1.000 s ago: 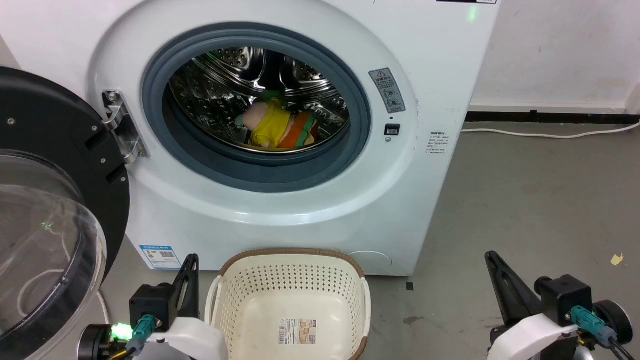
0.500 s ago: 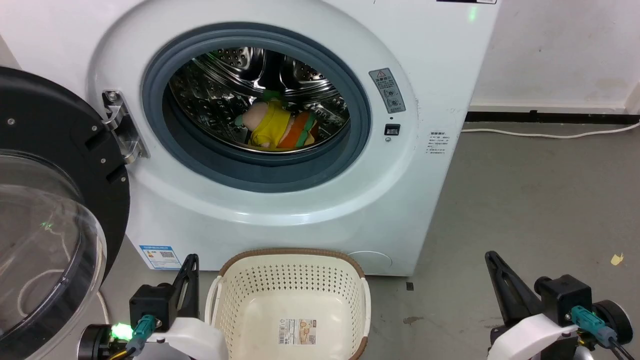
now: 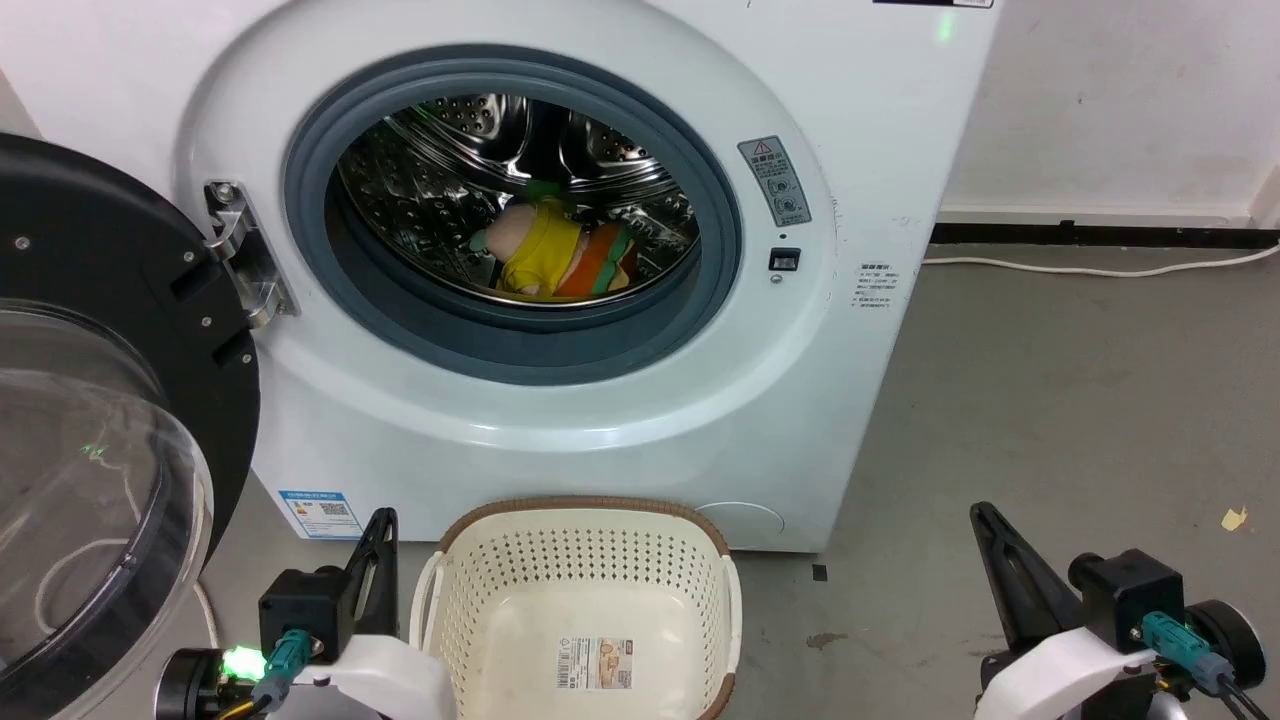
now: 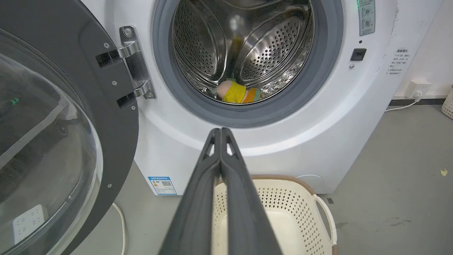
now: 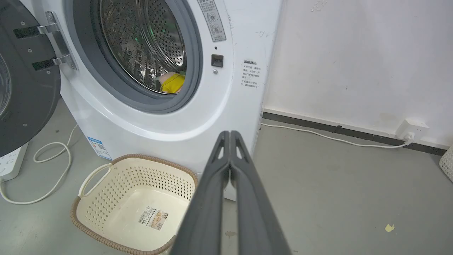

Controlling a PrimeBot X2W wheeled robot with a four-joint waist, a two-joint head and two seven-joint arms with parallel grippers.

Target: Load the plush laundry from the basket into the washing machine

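Note:
The plush laundry (image 3: 556,258) lies on the bottom of the steel drum inside the washing machine (image 3: 880,150); the same toy (image 4: 236,92) shows through the porthole, and its yellow part (image 5: 172,82) peeks past the grey ring. The cream basket (image 3: 585,560) stands on the floor before the machine with just a paper label in it. My left gripper (image 3: 383,522) is shut, low at the basket's left, holding nothing. My right gripper (image 3: 982,516) is shut and empty at the lower right. Both pairs of fingertips (image 4: 220,131) (image 5: 229,135) press together.
The black-framed domed door (image 3: 90,450) hangs open to the left on its hinge (image 3: 240,250). A white cable (image 5: 42,173) and a power strip (image 5: 10,163) lie on the grey floor at the left. A wall socket (image 5: 410,128) with a cord sits at the right.

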